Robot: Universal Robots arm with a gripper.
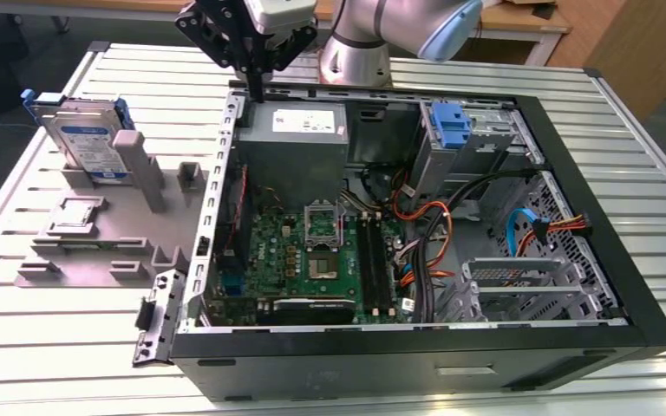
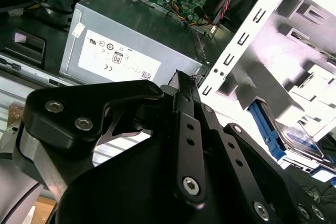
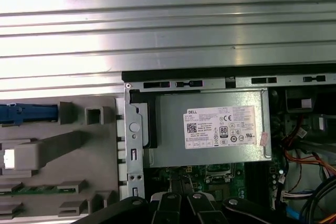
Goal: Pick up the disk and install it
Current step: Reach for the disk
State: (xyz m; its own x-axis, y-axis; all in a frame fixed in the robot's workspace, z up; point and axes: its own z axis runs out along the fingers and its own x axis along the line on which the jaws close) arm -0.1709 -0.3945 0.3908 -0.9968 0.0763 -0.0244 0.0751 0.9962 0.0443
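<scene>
One gripper (image 1: 257,94), pressed together, hangs over the case rim (image 1: 236,121), apart from the disk (image 1: 83,140).

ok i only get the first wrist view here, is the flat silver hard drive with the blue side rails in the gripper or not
observer: no, the silver hard drive stands upright in the grey plastic fixture at the exterior view's left
operator: and where's the gripper
observer: the gripper hangs above the grey metal power-supply box, apart from the drive
operator: open or shut
observer: jaws shut, nothing between them
</scene>
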